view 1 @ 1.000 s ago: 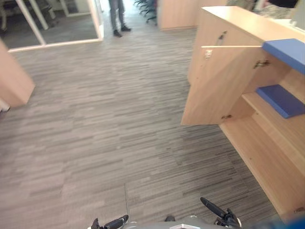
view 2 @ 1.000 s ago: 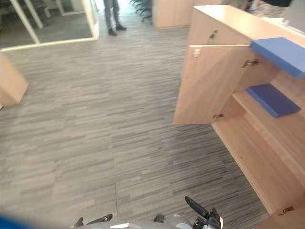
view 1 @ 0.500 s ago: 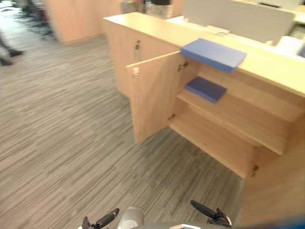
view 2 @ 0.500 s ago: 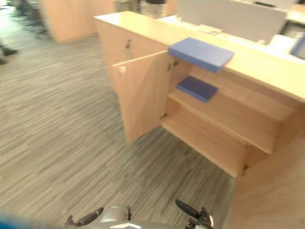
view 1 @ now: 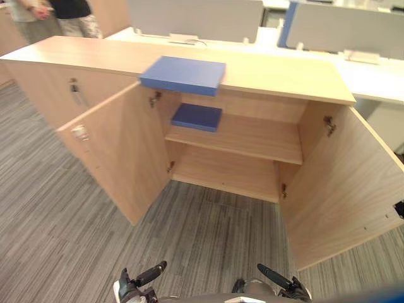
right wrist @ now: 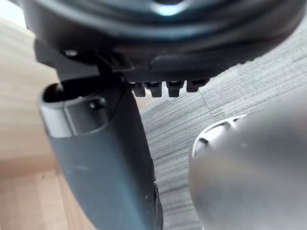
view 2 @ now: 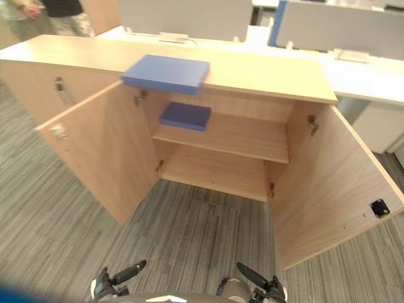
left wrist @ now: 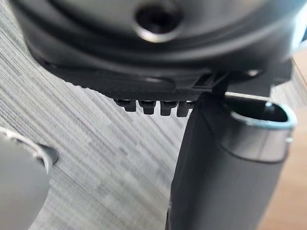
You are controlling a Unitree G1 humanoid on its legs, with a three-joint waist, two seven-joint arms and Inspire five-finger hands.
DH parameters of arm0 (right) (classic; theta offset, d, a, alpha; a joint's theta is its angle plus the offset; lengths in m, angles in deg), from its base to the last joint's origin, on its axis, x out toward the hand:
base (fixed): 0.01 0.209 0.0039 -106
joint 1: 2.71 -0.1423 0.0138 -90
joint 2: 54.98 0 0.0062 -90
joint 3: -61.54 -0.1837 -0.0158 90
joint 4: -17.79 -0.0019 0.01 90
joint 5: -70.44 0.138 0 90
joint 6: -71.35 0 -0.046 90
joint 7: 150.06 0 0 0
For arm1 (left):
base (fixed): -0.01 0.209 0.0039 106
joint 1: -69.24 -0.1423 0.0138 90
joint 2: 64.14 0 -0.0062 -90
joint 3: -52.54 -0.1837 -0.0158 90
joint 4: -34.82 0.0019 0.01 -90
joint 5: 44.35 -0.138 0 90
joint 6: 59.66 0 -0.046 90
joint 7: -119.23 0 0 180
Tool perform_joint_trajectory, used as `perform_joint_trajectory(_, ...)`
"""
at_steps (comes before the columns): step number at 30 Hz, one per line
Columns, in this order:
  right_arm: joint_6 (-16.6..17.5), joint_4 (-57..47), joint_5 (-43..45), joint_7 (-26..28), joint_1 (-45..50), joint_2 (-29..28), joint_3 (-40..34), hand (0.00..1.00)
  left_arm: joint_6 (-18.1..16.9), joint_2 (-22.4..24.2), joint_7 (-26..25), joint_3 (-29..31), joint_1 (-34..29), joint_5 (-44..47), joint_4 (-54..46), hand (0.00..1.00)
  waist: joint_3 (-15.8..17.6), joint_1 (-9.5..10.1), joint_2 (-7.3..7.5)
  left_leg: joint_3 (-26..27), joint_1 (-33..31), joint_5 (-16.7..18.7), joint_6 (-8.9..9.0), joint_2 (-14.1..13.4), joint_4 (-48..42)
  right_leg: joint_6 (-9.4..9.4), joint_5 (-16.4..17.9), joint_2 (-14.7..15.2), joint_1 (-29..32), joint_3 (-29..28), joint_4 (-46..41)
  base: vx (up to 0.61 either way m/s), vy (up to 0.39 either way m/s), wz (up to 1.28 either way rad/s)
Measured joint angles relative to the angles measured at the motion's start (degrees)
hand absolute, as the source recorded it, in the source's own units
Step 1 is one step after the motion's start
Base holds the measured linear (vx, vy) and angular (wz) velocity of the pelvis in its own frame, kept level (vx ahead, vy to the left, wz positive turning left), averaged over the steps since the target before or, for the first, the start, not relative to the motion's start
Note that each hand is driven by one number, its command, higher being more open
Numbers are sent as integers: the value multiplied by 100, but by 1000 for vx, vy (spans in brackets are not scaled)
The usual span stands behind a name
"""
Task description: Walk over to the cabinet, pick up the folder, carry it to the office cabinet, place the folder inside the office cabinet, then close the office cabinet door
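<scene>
A blue folder [view 1: 183, 74] lies flat on top of the low wooden office cabinet [view 1: 278, 72], above its open left side. A second, darker blue folder [view 1: 197, 117] lies on the left end of the middle shelf inside. Both cabinet doors stand wide open, the left door [view 1: 120, 158] and the right door [view 1: 344, 183]. My left hand [view 1: 140, 281] and right hand [view 1: 278, 279] hang low at the bottom edge of the eye views, well short of the cabinet, relaxed and holding nothing. The left thumb [left wrist: 225, 182] and right thumb [right wrist: 105, 167] stick out over bare carpet.
Grey striped carpet [view 1: 208, 233] lies between me and the cabinet. The bottom shelf [view 1: 227, 173] is bare. Two people [view 1: 38, 16] stand behind the cabinet's far left end. White desks with grey partition screens [view 1: 196, 19] run behind it.
The whole picture has swung round, so the camera has turned: the open cabinet, earlier at the right edge, now faces me in the middle. Both hands stay low and empty.
</scene>
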State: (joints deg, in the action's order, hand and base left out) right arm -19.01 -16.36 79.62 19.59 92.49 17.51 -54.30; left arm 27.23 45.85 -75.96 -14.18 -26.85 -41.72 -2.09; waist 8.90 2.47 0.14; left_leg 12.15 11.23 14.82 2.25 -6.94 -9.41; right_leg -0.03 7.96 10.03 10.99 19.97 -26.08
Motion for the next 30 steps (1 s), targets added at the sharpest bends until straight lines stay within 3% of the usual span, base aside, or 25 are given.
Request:
perform_joint_trajectory(3, 45, 46, 1, -25, -26, 3, -41, 100, -2, 53, 75, -69, 53, -79, 76, 100, -26, -4, -87, -189, 292, -229, 233, -199, 285, -151, 538, -226, -14, 91, -347, 372, -245, -7)
perform_joint_trajectory(4, 47, 75, 1, -25, -27, -6, -41, 100, 0, 56, 76, -15, 52, -98, 106, 100, -50, -4, -102, -206, 310, -233, 237, -271, 227, -163, 621, -283, -85, 143, -341, 381, -326, 24)
perform_joint_trajectory(6, 40, 128, 1, -17, -14, -38, -29, 100, 11, 71, 78, 225, 46, -99, 109, 100, -55, -32, -86, -361, 122, -178, 318, -543, -525, -192, 757, -474, -484, 350, -80, 354, -312, 41)
perform_joint_trajectory(7, 28, 130, -6, -14, 21, -38, 13, 100, 13, 87, 89, 445, 39, -96, 100, 100, -46, -40, -83, -653, -441, -154, 352, -764, -1836, -216, 763, -659, -809, 460, 223, 320, -280, 30)
perform_joint_trajectory(8, 19, 127, -7, -11, 55, 2, 9, 100, 54, 104, 134, 679, 21, -15, 51, 100, -27, 41, -153, -1025, -1163, -293, 211, -963, -3466, -286, 767, -902, -1095, 478, 455, 298, -249, 10)
perform_joint_trajectory(10, 10, 177, -5, -4, 35, 112, 92, 100, 80, 104, 123, 834, -121, 13, -8, 100, 4, 74, -288, -1296, -1908, -270, 211, -1098, -5246, -360, 838, -1207, -1457, 349, 647, 241, -80, -37)
perform_joint_trajectory(12, -37, 280, 2, -32, -15, 133, 269, 100, 118, 59, 129, 849, -361, 21, -45, 100, 20, 132, -205, -1166, -2452, -160, 191, -1006, -5768, -372, 880, -1298, -1807, 110, 892, 369, 6, -62)
perform_joint_trajectory(14, -85, 359, 2, -57, -20, 112, 341, 100, 108, 71, 110, 855, -419, 105, -186, 100, 72, 281, -84, -1035, -2761, 37, 182, -871, -5366, -345, 869, -1246, -2035, -112, 1097, 357, 56, -63)
perform_joint_trajectory(17, -104, 371, 4, -109, -110, 23, 455, 100, 111, 50, 46, 857, -433, 130, -258, 100, 149, 349, 96, -780, -2761, 113, 171, -521, -3358, -188, 840, -936, -2371, -359, 1295, 363, 158, -48)
perform_joint_trajectory(19, -80, 347, 3, -114, -121, 10, 454, 100, 108, 78, 8, 855, -435, 131, -292, 100, 143, 343, 105, -788, -2715, -362, 42, -317, -2002, 20, 849, -751, -2518, -425, 1355, 380, 257, -33)
perform_joint_trajectory(20, -79, 345, 0, -115, -80, 63, 456, 100, 104, 100, -37, 832, -497, 133, -247, 100, 63, 356, -34, -792, -2653, -1337, -71, -284, -1425, 214, 874, -729, -2637, -439, 1390, 392, 285, -15)
perform_joint_trajectory(21, -84, 385, -3, -115, -76, -59, 459, 100, 113, -6, -50, 864, -499, 164, -187, 100, -13, 349, 156, -729, -2584, -1297, 22, -85, -1456, 376, 915, -477, -2732, -455, 1394, 385, 267, -5)
perform_joint_trajectory(24, -106, 407, -13, -45, -76, -257, 470, 100, 60, -130, -74, 864, -488, 169, -174, 100, -245, 377, 439, -399, -2214, -1219, -112, 300, -998, 675, 601, 34, -2643, -529, 1207, 332, 227, -17)
perform_joint_trajectory(28, -107, 339, -82, 40, -64, -230, 363, 100, 62, -156, 7, 809, -513, 188, 94, 100, -403, 380, 267, -102, -1318, -1343, -359, 758, -47, 679, 246, 582, -2376, -898, 194, 244, 249, -26)
perform_joint_trajectory(30, -147, 335, -264, 118, -95, -72, 200, 100, 65, -200, 204, 574, -498, 198, 148, 100, -381, 342, 164, -94, -953, -1316, -462, 1058, 305, 442, -21, 1016, -1723, -1075, -1377, 155, 193, 4)
